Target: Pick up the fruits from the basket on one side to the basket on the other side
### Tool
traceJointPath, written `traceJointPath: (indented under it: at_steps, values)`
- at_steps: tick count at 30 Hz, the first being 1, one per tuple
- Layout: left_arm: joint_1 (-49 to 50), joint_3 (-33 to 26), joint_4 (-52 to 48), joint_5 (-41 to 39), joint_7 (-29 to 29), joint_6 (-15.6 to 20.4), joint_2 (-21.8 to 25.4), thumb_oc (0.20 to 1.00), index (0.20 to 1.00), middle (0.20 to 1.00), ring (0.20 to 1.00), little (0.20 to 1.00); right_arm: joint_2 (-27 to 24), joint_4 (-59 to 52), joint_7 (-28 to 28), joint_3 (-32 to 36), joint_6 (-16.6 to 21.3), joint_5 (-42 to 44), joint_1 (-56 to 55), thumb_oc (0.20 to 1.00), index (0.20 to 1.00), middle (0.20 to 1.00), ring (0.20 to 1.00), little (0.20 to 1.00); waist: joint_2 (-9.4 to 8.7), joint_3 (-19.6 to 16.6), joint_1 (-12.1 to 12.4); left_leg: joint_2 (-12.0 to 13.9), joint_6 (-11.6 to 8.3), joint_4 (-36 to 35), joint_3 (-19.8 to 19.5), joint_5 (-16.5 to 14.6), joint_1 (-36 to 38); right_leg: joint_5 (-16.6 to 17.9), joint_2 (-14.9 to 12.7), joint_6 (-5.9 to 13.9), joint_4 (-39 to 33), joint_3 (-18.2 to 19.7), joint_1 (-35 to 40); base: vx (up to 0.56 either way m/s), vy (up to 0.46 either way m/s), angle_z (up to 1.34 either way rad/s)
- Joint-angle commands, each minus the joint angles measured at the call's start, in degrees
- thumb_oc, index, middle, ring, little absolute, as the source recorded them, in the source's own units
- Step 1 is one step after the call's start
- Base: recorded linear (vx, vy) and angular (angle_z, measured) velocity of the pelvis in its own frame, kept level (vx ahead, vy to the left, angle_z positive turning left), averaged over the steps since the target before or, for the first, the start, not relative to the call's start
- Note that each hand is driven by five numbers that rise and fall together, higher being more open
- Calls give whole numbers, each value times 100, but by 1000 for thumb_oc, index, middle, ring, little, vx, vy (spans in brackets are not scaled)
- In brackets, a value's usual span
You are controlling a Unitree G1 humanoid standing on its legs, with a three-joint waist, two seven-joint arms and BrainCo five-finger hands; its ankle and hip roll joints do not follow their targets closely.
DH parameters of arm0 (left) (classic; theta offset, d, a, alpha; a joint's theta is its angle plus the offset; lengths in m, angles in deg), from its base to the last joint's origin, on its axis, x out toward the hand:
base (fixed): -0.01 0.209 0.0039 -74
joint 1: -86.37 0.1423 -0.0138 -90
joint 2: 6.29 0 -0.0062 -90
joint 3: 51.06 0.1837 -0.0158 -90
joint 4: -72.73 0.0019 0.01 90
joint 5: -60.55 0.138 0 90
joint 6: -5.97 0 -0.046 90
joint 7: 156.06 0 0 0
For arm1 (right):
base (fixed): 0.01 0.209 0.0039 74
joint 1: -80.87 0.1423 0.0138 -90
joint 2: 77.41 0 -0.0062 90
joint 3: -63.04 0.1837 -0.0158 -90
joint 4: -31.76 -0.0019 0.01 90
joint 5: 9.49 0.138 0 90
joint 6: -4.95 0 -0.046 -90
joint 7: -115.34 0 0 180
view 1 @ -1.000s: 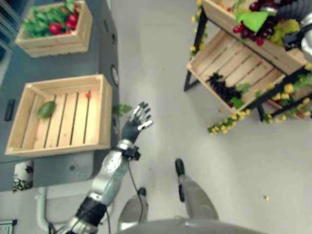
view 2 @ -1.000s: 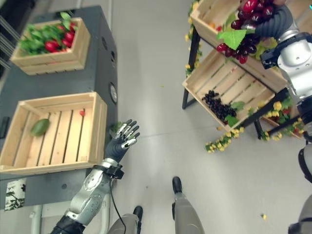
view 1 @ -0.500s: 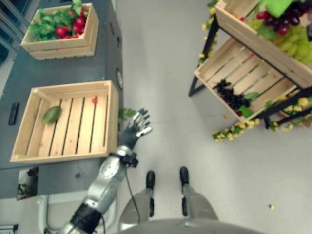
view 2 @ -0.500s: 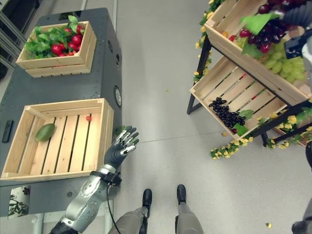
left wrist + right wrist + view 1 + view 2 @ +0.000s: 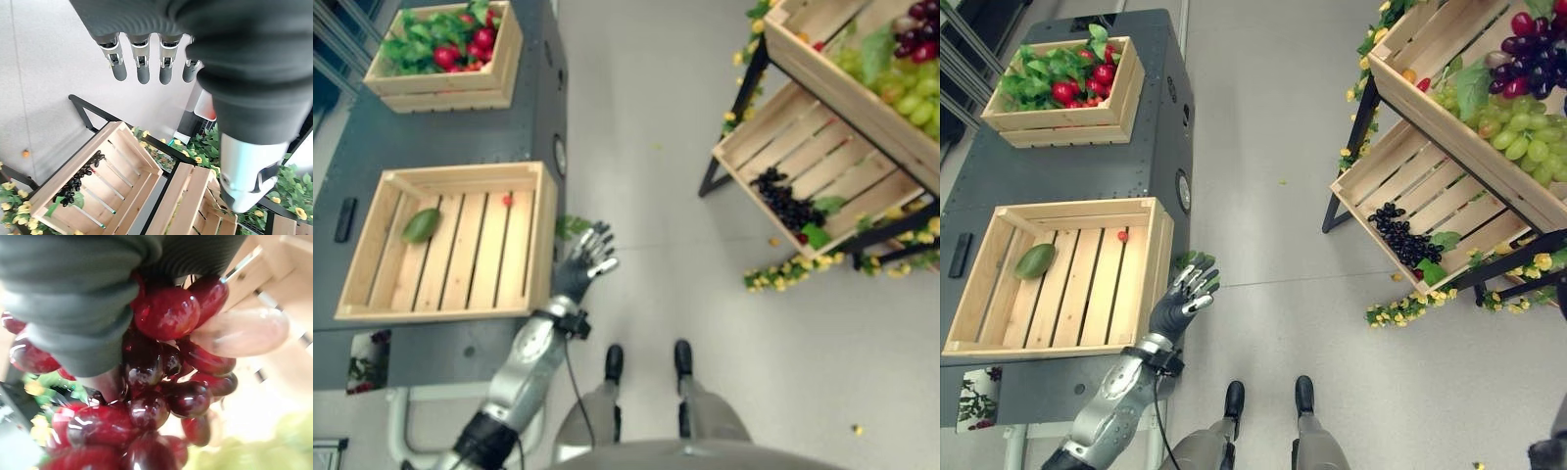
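On the grey table (image 5: 1067,166), a far crate (image 5: 1067,122) holds red fruit and leaves. The near crate (image 5: 1151,264) holds 1 green mango (image 5: 1035,260) and 1 small red fruit (image 5: 1122,236). The left hand (image 5: 1178,304) hovers just off that crate's 4 o'clock corner, fingers straight and spread, pointing to 1 o'clock, holding nothing. Bare floor (image 5: 1263,147) lies wide between table and rack. At 3 o'clock, the lower shelf crate (image 5: 1371,171) holds black grapes (image 5: 1400,235); the upper crate (image 5: 1449,127) holds green grapes (image 5: 1518,137). The right wrist view shows the red bunch held in the right hand (image 5: 73,293).
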Motion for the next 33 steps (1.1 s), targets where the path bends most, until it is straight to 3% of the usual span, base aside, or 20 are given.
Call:
traceJointPath:
  at_steps: [1, 4, 7, 14, 15, 19, 30, 31, 33]
  values:
    - [81, 212, -698, -4, -62, 199, 108, 1000, 1000, 1000, 1000, 1000, -500, 250, 213, -766, -9, -428, 873, 1000, 1000, 1000, 1000, 1000, -119, -463, 79, 135, -557, 181, 105, -142, -130, -673, 147, 302, 137, 40, -90, 0, 0, 0]
    - [78, 199, -724, -8, -35, 198, 108, 1000, 1000, 1000, 1000, 1000, -491, 367, 243, -840, -52, -570, 922, 1000, 1000, 1000, 1000, 1000, -89, -441, 76, 130, -555, 177, 111, -137, -138, -672, 132, 310, 136, 24, -95, -22, 12, 3]
    - [32, 208, -747, -11, 20, 197, 101, 1000, 1000, 1000, 1000, 1000, -439, 426, 280, -1269, -155, -1519, 983, 1000, 1000, 1000, 1000, 1000, -50, -407, 40, 110, -555, 161, 118, -126, -157, -666, 101, 321, 131, 23, -101, -43, 21, 0]
    - [-25, 204, -705, 12, -35, 167, 119, 1000, 1000, 1000, 1000, 1000, -326, 327, 322, -1933, -241, -2681, 1150, 1000, 1000, 1000, 1000, 1000, -19, -418, -14, 95, -540, 141, 113, -144, -125, -675, 81, 329, 114, 2, -55, -2, 4, 1]
    - [-50, 202, -680, 16, -44, 155, 137, 1000, 1000, 1000, 1000, 1000, -292, 245, 310, -2186, -261, -3239, 1116, 1000, 1000, 1000, 1000, 1000, -31, -430, -20, 79, -528, 143, 105, -160, -119, -672, 81, 331, 108, 18, -47, 0, 0, 0]
    - [-60, 196, -648, 14, -71, 172, 117, 1000, 1000, 1000, 1000, 1000, -241, 78, 361, -2240, -204, -3421, 1130, 1000, 1000, 1000, 1000, 1000, -28, -448, -31, 69, -511, 151, 113, -188, -94, -681, 80, 327, 103, 42, -25, 0, 0, 0]
    - [-116, 92, -530, 52, -6, 305, 64, 1000, 1000, 1000, 1000, 1000, -252, -935, 529, -1473, 126, -2474, 676, 1000, 1000, 1000, 1000, 1000, -49, -475, -73, 57, -471, 163, 173, -257, -48, -689, 87, 332, 89, 101, -5, -4, 2, -1]
    - [-107, 39, -487, 54, 30, 345, 17, 1000, 1000, 1000, 1000, 1000, -354, -1647, 639, -1052, 273, -1818, 507, 1000, 1000, 1000, 1000, 1000, -34, -474, -111, 55, -460, 168, 197, -265, -47, -687, 98, 330, 90, 134, -19, -3, 3, -4]
    - [-83, -25, -441, 95, 89, 378, -45, 1000, 1000, 1000, 1000, 1000, -546, -2832, 768, -371, 475, -1339, -86, 1000, 1000, 1000, 1000, 1000, -19, -487, -150, 69, -444, 168, 220, -296, -23, -693, 105, 326, 94, 167, -20, 4, -4, -2]
